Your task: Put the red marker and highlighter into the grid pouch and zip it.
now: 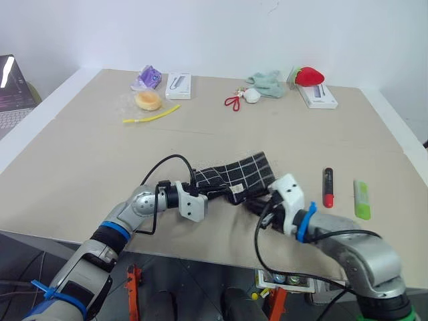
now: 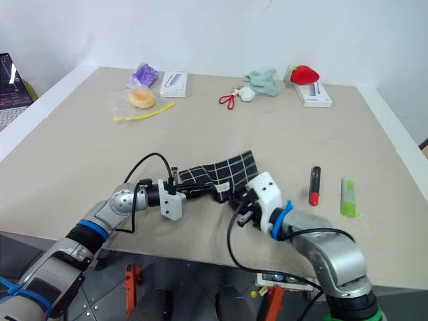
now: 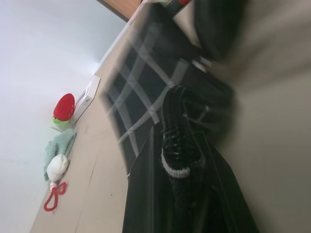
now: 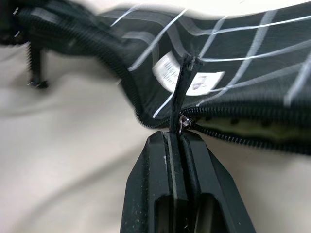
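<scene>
The grid pouch [image 1: 241, 170] lies near the table's front edge, black with white lines and lifted a little between both grippers. My left gripper [image 1: 217, 194] is shut on the pouch's left end. In the right wrist view my right gripper [image 4: 177, 136] is shut on the black zipper pull cord [image 4: 181, 92], just below the white label [image 4: 192, 78]. Beyond the pull the zipper gapes open and shows a pale lining. To the right of the pouch, the red marker [image 1: 328, 187] and the light-green highlighter [image 1: 362, 199] lie loose on the table, apart from both grippers.
Along the table's far side are a purple packet [image 1: 147, 77], a bun in a bag [image 1: 148, 100], a yellow strip [image 1: 151, 116], two white boxes [image 1: 178, 85] [image 1: 319, 95], a red looped keychain [image 1: 233, 101], a teal cloth [image 1: 267, 83] and a strawberry toy [image 1: 309, 76]. A laptop [image 1: 13, 90] stands off the left edge.
</scene>
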